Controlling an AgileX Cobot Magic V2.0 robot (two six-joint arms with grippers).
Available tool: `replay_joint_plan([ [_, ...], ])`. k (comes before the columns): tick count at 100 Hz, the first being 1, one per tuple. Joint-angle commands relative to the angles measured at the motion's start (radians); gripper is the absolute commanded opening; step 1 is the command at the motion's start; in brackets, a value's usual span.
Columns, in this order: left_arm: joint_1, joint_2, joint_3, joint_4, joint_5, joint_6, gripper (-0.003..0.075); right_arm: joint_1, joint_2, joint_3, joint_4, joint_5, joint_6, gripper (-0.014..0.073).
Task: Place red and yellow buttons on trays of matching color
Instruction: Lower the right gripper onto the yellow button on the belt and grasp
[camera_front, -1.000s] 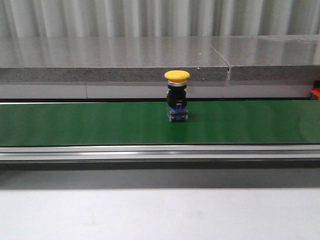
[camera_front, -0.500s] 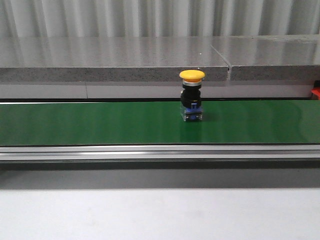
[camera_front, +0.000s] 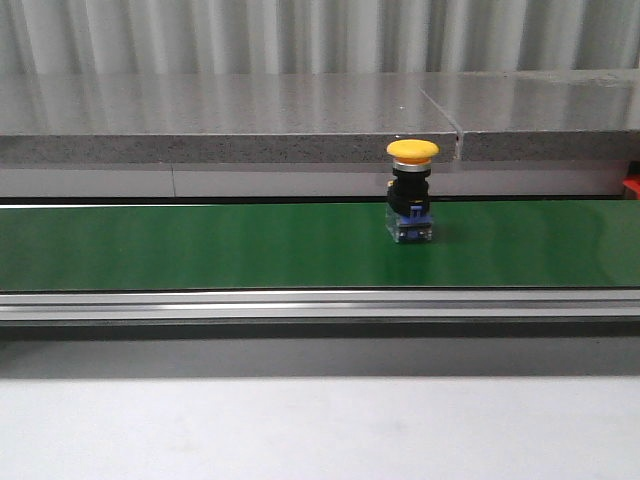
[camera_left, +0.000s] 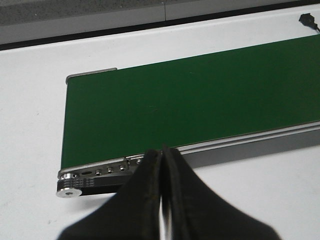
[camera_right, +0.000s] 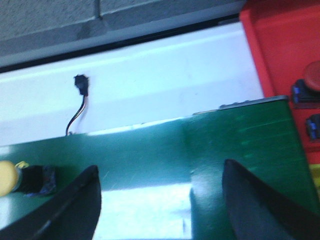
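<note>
I see one yellow button standing upright on the green belt, with bare belt all around it. It has a yellow cap, black neck and blue base. My left gripper is pressed together at the belt's end. My right gripper is wide apart over the belt, near one red tray holding a red button.

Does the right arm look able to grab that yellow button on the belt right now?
Probably yes. The right gripper is open above the green conveyor belt, and the yellow button stands upright beside one finger with nothing between them.
</note>
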Motion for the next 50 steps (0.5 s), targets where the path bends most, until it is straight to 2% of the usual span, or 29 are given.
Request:
replay_joint_plan([
  [1,-0.008,0.002,-0.026,-0.009,-0.068,-0.006,-0.0021,0.065,-0.027,-0.026,0.003,-0.025,-0.008,0.0520],
  [32,-0.008,0.002,-0.026,-0.009,-0.068,-0.006,-0.0021,0.240,0.009,-0.069,0.003,0.028,-0.034,0.0526],
  [50,-0.008,0.002,-0.026,-0.009,-0.068,-0.006,-0.0021,0.295,0.070,-0.122,0.003,0.114,-0.080,0.0609],
])
